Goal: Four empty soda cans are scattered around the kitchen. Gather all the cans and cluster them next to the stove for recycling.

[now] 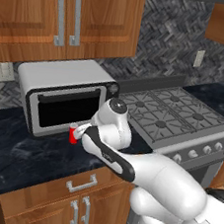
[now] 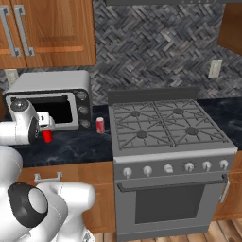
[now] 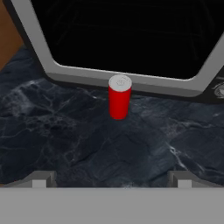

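The stove [image 2: 170, 142] is seen well off to the right of the hand [image 3: 111, 179], its grates bare; it is the gathering place named by the task, so whatever is picked up will probably have to be carried that way. The black marbled table [image 3: 65, 131] runs beneath the hand and on to the stove's left flank. A silver toaster oven [image 1: 66, 96] stands directly ahead of the hand, its dark glass door facing it.

A red-and-white soda can [image 2: 99, 125] is found upright on the table just beside the stove's left edge, to the right of the hand; by its position it is judged to be already where it belongs. A plain red soda can [image 3: 119, 97] stands upright ahead of the hand, close before the lower frame of the toaster oven door and apart from the hand. It is judged to be the one being approached.

The hand is held low over the table with its fingers spread fully apart and nothing between them, apparently so that the can's width can be taken between the fingertips [image 3: 40, 180] once the gap is crossed.
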You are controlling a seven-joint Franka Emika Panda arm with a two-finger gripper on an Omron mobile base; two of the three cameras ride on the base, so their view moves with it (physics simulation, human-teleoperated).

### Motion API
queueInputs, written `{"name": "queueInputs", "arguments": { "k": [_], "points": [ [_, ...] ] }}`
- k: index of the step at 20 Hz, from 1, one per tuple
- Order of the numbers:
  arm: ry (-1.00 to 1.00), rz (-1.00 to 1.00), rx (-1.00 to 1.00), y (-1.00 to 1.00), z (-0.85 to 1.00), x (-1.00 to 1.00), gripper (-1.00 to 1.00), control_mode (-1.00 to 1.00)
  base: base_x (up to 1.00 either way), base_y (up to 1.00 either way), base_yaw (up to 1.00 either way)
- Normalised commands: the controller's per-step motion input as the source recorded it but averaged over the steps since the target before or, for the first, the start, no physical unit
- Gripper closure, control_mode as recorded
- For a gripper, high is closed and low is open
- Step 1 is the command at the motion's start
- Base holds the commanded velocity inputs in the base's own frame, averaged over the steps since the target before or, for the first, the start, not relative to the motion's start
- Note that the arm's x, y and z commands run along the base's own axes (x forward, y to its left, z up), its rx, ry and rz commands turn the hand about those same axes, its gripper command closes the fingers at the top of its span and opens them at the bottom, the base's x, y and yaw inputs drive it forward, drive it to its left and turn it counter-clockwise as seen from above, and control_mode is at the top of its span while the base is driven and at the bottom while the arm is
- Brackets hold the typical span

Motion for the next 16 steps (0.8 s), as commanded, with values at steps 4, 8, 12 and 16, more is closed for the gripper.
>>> {"name": "queueInputs", "arguments": {
  "k": [4, 8, 12, 16],
  "points": [
    [0.0, 0.0, 0.0, 0.07, -0.1, 0.19, -1.0, -1.0, 0.0, 0.0, 0.0],
    [0.0, 0.0, 0.0, 0.13, -0.09, 0.2, -1.0, -1.0, 0.0, 0.0, 0.0],
    [0.0, 0.0, 0.0, 0.15, -0.07, 0.21, -1.0, -1.0, 0.0, 0.0, 0.0],
    [0.0, 0.0, 0.0, 0.09, -0.03, 0.18, -1.0, -1.0, 0.0, 0.0, 0.0]
  ]
}}
